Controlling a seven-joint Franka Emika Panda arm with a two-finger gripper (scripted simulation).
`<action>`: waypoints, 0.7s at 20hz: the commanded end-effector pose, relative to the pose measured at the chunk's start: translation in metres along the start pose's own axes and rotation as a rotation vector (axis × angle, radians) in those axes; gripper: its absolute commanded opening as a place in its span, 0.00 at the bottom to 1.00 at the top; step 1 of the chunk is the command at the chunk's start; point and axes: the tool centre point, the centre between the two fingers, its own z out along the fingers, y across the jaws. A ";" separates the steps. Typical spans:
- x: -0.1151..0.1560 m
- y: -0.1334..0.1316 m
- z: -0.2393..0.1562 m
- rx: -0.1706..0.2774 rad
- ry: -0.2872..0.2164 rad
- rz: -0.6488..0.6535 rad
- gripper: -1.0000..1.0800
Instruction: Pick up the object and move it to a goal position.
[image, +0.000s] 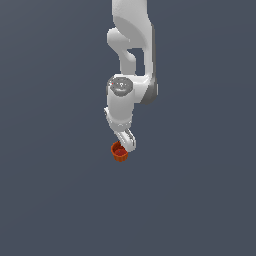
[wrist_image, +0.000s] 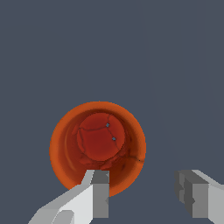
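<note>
The jaws stand apart with nothing between them. In the wrist view one finger (wrist_image: 94, 197) overlaps the rim of the cup (wrist_image: 97, 146), while the other sits clear to the side, so the cup is off-centre to the grip rather than inside it. The cup stands upright, mouth up, on the grey bench (image: 50, 190), just under the arm's tip (image: 126, 140). No lift is done yet: centring, closing, raising and carrying all remain. No goal marker shows.

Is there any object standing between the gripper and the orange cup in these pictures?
Nothing visible does. The gripper is open just beside the cup, one finger overlapping its rim in the wrist view; only the bare grey ground surrounds them.
</note>
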 end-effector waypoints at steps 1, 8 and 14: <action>0.001 0.002 0.003 -0.003 0.003 0.036 0.62; 0.003 0.005 0.006 -0.008 0.006 0.081 0.62; 0.003 0.005 0.012 -0.008 0.006 0.078 0.62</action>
